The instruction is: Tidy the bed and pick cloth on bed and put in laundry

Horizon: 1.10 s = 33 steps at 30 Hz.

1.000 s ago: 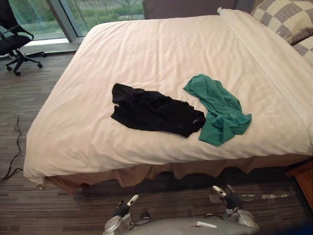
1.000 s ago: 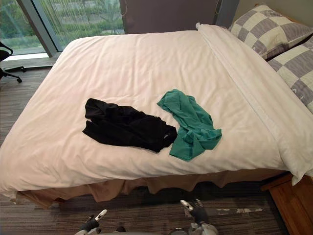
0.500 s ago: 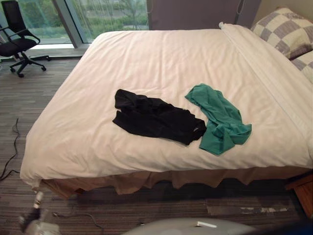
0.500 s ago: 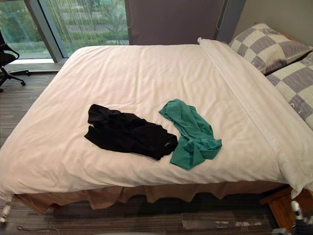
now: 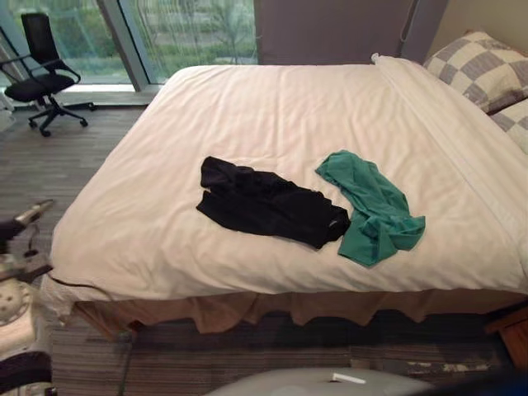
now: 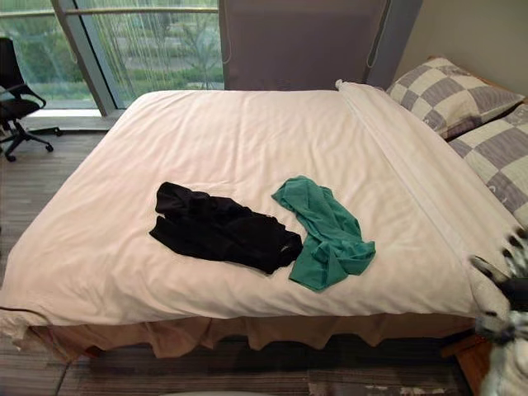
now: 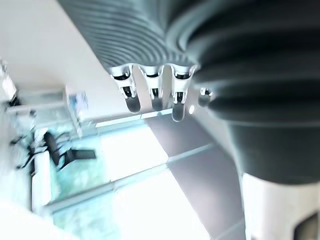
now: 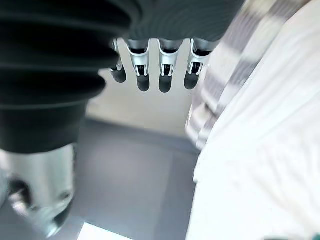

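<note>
Left hand [image 7: 152, 97] hangs with its fingers straight and loose, nothing in it, off the foot-end corner of the bed [image 6: 247, 330]. Right hand [image 8: 145, 75] is the same story, fingers relaxed and empty, off the near edge of the bed at the pillow end. Both are well apart from the clothes.

The black garment [image 5: 268, 202] lies crumpled on the white duvet [image 5: 272, 107], near the bed edge closest to the robot. The green shirt [image 5: 373, 208] lies right beside it toward the checked pillows [image 6: 452, 92]. The two touch where their ends meet (might be a slight overlap, hard to say from up here).

What I'd worry about is that touching spot. Pinch the black one near there and the green one probably gets dragged along, then slides off the bed edge onto the floor [image 5: 247, 355].

Other thing is the duvet. It looks soft and loose, so fingers closing deep on either garment could grab a fold of it too and yank the cover crooked, which undoes the tidy part.

Also the reach from out by the corners is long, so a shallow grab on a thin bit of cloth could just slip out.
</note>
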Tool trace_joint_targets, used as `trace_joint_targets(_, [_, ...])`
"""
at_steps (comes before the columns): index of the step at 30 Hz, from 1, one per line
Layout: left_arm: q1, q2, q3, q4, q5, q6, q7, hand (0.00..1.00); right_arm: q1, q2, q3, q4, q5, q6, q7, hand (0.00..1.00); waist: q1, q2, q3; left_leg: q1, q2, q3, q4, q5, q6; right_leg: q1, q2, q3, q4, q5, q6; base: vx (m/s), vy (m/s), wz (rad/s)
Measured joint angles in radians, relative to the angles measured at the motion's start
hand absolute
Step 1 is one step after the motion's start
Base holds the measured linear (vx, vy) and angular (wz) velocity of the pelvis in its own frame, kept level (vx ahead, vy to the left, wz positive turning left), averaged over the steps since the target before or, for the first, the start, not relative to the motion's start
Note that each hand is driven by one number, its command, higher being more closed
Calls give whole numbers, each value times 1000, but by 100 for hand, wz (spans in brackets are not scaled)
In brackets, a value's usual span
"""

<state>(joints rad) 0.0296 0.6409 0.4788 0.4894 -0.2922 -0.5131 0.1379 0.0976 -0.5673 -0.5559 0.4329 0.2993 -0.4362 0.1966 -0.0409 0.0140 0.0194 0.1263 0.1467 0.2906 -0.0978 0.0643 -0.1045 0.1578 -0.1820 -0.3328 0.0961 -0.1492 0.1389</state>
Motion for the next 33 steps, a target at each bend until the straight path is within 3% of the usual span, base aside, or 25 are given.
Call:
trace_joint_targets(2, [0,-47,-57,-90,58,83,0,0,-5,0,58,-30,-80,66,-6,0,4,8,5,-5,5,0,0,1,2,-12,3,10,10,-5,-7,-16,-12,-5])
trace_joint_targets(5, [0,-85,-136,-216,144,157,7,0,-16,1,136,-91,-137,118,-6,0,0,6,19,-7,11,2,0,3,1,-17,8,22,21,-10,-14,4,-19,-6])
trace_joint_targets(11, [-18,-125,-252,-242,248,253,37,0,-59,7,249,-137,-176,172,-20,0,-2,-17,47,-34,16,29,0,7,1,-82,14,84,45,-10,-16,-4,2,-18])
trace_joint_targets(15, [-53,-125,-267,-240,288,286,64,0,-61,25,272,-181,-176,202,-37,0,-2,-49,66,-50,16,42,1,8,0,-110,21,169,45,-10,-17,7,15,-6])
trace_joint_targets(27, [-201,-109,-294,-223,437,348,142,0,-129,87,302,-338,-147,244,-96,0,4,-70,174,-193,47,77,67,14,1,-256,47,231,49,33,-34,-39,-2,-10])
trace_joint_targets(31, [-528,38,-397,130,413,352,154,0,-251,82,375,-309,-145,245,-101,0,-8,-70,224,-217,62,126,87,14,1,-318,62,289,66,54,-36,-55,-4,-39])
trace_joint_targets(33, [-687,71,-449,172,393,361,164,0,-336,76,414,-292,-143,245,-100,0,-27,-74,251,-249,64,141,104,14,2,-358,63,312,72,67,-36,-79,-2,-34])
